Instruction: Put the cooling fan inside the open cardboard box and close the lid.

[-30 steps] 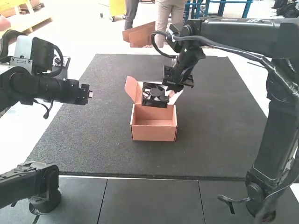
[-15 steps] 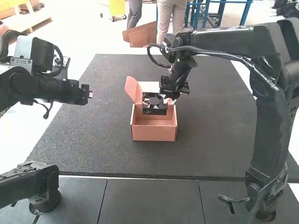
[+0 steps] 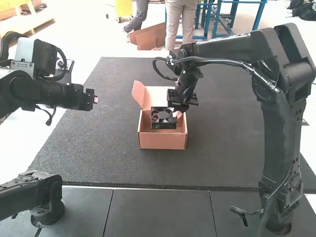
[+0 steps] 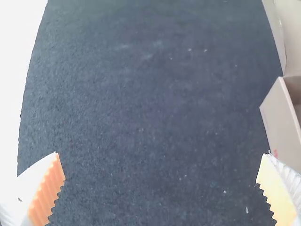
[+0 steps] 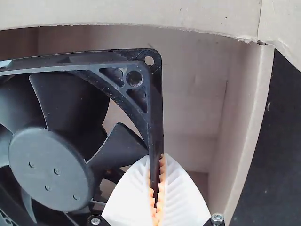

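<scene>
The right claw [image 3: 180, 104] is clamped on one edge of the fan [image 3: 163, 117]. In the right wrist view its white ribbed fingers [image 5: 176, 193] pinch the thin black frame between the orange pads. The fan [image 5: 70, 141] hangs directly below the claw [image 5: 157, 188], held roughly flat with its flat face up rather than standing on edge. It sits partly down in the open box [image 3: 162, 137] toward the rear wall, with its upper edge about level with the rim. The pale inner wall [image 5: 197, 108] is close behind it and the box floor shows underneath. Whether the fan touches the floor cannot be told.

The release turns on that relation. The fan looks lined up with the opening, so it probably needs only a short way straight down before the claw lets go.

The lid [image 3: 140, 94] stands open at the box's rear left. The left claw [image 3: 93, 98] hovers above the mat [image 3: 89, 143] on the counter, well to the left of the box, with its fingers [image 4: 46, 189] spread wide and empty. It is the free arm and seems better placed to fold the lid shut.

No label or writing can be read on the fan hub or the box.
</scene>
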{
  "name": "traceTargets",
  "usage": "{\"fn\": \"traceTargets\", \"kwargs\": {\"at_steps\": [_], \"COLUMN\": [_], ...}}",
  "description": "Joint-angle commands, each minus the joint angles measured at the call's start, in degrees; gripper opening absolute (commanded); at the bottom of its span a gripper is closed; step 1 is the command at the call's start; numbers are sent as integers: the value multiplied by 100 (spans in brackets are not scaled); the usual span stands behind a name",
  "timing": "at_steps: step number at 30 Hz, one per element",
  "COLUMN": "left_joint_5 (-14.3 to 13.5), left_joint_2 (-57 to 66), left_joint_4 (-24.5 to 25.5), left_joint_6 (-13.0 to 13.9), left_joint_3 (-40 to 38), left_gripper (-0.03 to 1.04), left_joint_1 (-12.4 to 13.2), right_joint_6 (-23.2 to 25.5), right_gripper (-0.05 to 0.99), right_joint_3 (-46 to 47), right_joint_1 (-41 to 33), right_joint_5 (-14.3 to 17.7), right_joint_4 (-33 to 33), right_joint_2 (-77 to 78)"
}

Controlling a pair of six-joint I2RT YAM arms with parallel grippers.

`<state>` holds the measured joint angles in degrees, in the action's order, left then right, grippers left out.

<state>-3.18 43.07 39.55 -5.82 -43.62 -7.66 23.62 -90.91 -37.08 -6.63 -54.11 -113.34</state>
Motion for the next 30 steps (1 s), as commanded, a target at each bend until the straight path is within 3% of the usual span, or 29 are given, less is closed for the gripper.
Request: {"fn": "traceTargets", "kwargs": {"at_steps": [1,11,16,19,26,30], "left_joint_5": [10,2,2,2,2,10], "left_joint_2": [-71,-79,-79,-71,0,184], "left_joint_4": [-53,-53,-53,-70,-193,-308], "left_joint_6": [20,11,11,11,11,11], "left_joint_3": [-15,-68,-112,-138,-182,-253], "left_gripper": [97,97,97,97,97,97], "left_joint_1": [-7,1,-7,-7,-7,-7], "right_joint_6": [-59,-94,-68,-68,-76,-85], "right_gripper": [0,0,28,58,67,78], "right_joint_3": [-93,65,-58,-287,-1350,-2088], "right_joint_1": [-133,-124,-106,-98,25,219], "right_joint_5": [22,110,-31,-303,-919,-1007], "right_joint_4": [14,137,269,199,-74,-126], "right_joint_2": [-48,-162,-162,-162,-48,66]}}
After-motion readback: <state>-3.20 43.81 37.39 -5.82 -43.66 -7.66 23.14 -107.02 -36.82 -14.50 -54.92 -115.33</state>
